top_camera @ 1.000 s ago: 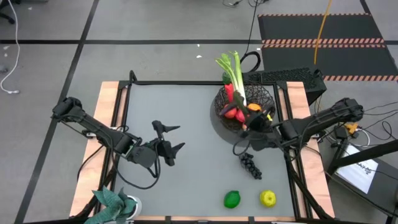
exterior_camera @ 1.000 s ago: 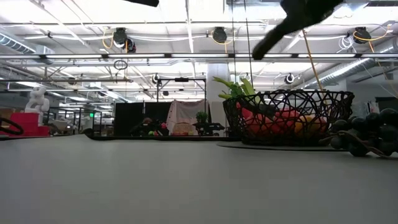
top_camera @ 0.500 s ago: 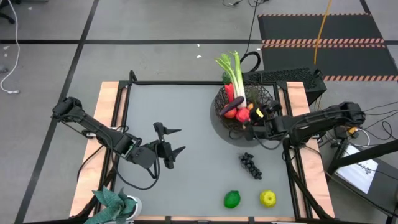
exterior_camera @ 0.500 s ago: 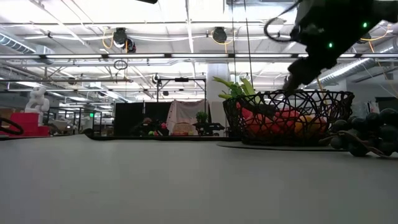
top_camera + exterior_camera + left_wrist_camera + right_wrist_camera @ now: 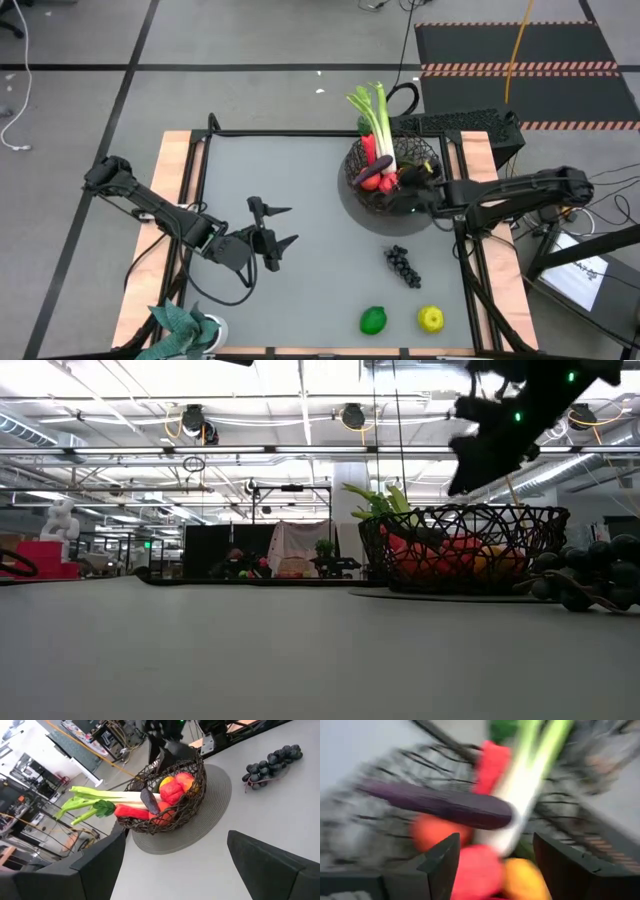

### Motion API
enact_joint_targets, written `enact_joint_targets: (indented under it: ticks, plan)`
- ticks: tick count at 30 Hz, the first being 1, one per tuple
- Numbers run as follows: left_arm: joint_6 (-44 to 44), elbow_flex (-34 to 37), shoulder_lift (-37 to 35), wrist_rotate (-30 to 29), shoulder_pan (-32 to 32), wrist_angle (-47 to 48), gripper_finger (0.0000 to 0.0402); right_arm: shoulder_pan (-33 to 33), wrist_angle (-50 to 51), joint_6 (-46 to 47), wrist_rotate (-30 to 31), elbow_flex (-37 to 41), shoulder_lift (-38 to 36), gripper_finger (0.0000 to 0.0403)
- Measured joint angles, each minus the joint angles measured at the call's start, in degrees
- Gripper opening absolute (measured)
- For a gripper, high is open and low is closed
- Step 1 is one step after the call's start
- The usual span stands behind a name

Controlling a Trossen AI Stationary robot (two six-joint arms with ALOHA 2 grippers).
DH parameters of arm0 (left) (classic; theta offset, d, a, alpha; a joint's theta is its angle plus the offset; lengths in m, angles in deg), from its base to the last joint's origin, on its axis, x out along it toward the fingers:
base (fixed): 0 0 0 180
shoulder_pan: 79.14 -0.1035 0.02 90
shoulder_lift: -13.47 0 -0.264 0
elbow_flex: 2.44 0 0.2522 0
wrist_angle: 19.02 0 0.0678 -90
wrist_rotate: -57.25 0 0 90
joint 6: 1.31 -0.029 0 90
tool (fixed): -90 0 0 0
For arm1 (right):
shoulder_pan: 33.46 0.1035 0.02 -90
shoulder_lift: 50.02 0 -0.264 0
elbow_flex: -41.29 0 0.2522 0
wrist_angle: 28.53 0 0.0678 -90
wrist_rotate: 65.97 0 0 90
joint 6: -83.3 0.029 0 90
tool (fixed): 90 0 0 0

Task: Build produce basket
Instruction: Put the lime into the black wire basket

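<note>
The black wire basket [image 5: 395, 170] stands on a round grey mat [image 5: 372, 210] at the table's far right. It holds red and orange fruits, a dark eggplant [image 5: 440, 805] and a leek [image 5: 378, 120] that sticks out over its far rim. My right gripper [image 5: 415, 178] hangs open just above the basket's right side, with an orange fruit [image 5: 522, 880] and a red one [image 5: 480, 875] below its fingers. Dark grapes [image 5: 403, 265], a green fruit [image 5: 373, 320] and a yellow fruit [image 5: 431, 319] lie on the table. My left gripper [image 5: 278, 224] waits open left of centre.
A teal leafy plant [image 5: 185, 330] stands at the table's near left corner. The grapes lie just near of the mat, and the green and yellow fruits lie close to the near edge. Bare grey table stretches between my left gripper and the basket.
My right gripper has come down over the basket, carrying an orange-yellow fruit. There it has opened, and the fruit no longer shows between its fingers. My left arm has kept still.
</note>
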Motion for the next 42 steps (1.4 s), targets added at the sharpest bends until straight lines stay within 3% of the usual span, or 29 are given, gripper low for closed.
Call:
enact_joint_targets:
  ticks: [6,9,20,26,34,42]
  plan:
    - [-1.7,0.0,0.0,0.0,-0.2,-0.1,0.0351,2.6,-9.6,0.0,-17.1,-1.7,-5.0,0.0252]
    - [-1.9,0.0,0.0,0.0,-0.8,-0.2,0.0351,6.5,-15.4,0.0,-21.1,-1.8,-6.1,0.0245]
    - [-4.4,0.0,0.0,0.0,-2.9,-1.0,0.0351,30.4,-21.7,2.9,-21.3,-3.0,-1.9,0.0227]
    - [-3.6,0.0,0.0,2.4,-3.8,-2.3,0.0351,42.8,-25.8,2.6,-19.9,-3.4,5.6,0.0227]
    - [-2.3,0.0,0.0,3.6,-4.3,-4.2,0.0351,46.9,-39.8,3.0,-25.5,-3.4,18.4,0.0264]
    - [-2.4,0.0,0.0,3.6,-4.4,-4.1,0.0351,45.9,-40.9,-2.3,-30.5,-3.4,25.5,0.0308]
